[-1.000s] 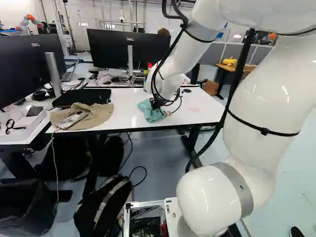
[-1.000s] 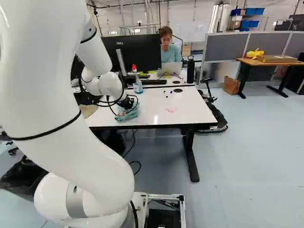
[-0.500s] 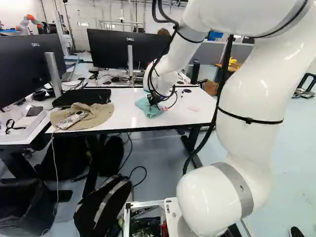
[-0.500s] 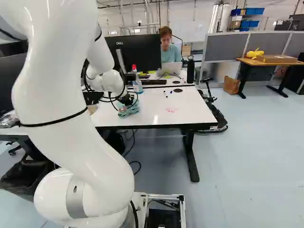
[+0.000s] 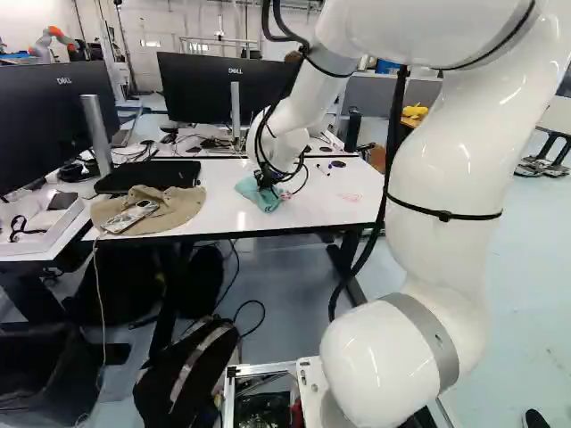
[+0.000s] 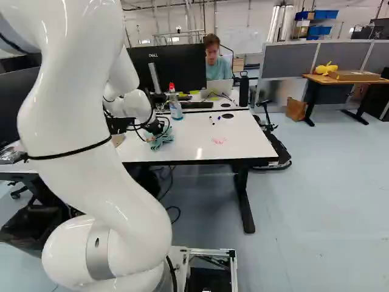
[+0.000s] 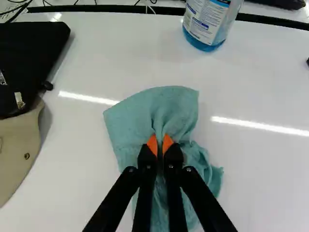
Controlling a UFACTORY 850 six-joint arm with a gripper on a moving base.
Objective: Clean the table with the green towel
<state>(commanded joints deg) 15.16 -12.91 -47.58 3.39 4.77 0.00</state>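
The gripper is low over the white table in the left base view, at the green towel. In the wrist view the gripper has its orange pads closed together on a pinched fold of the towel, which spreads flat ahead of the fingers and bunches beside and under them. Red marks show on the tabletop in the right base view, apart from the towel.
A spray bottle with blue liquid stands beyond the towel. A beige cap and a black case lie to one side. Pens lie near a dark round disc. Monitors stand behind.
My arm has carried the gripped towel across the tabletop toward the cap, to the left in the left base view. Small red marks still show apart from the towel there. The base has not moved.
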